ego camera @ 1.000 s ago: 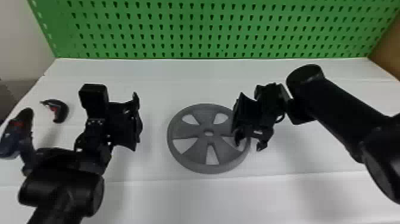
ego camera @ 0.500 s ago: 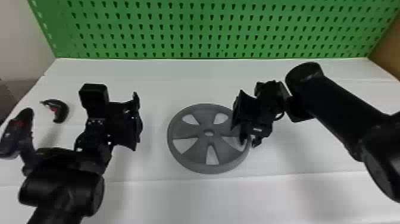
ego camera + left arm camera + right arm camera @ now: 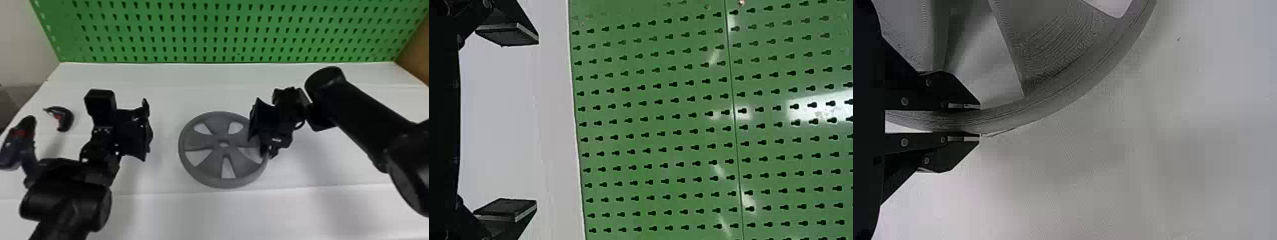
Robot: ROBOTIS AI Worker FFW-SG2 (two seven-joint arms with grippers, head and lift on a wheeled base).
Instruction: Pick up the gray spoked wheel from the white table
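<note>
One white table (image 3: 220,217) spans the scene, cut off at the near side; the green pegboard (image 3: 217,32) behind loses its top. The right arm slants in from the right, its gripper (image 3: 267,152) hiding part of the gray spoked wheel (image 3: 207,162) — flat at center — with fingers clamped on the right rim. From the near left, the left arm holds its gripper (image 3: 147,129) left of the wheel, fingers wide apart. Farther left, a hooked black item (image 3: 66,118) is hard to make out.

gray spoked wheel (image 3: 220,132), flat on table (image 3: 287,210)
</note>
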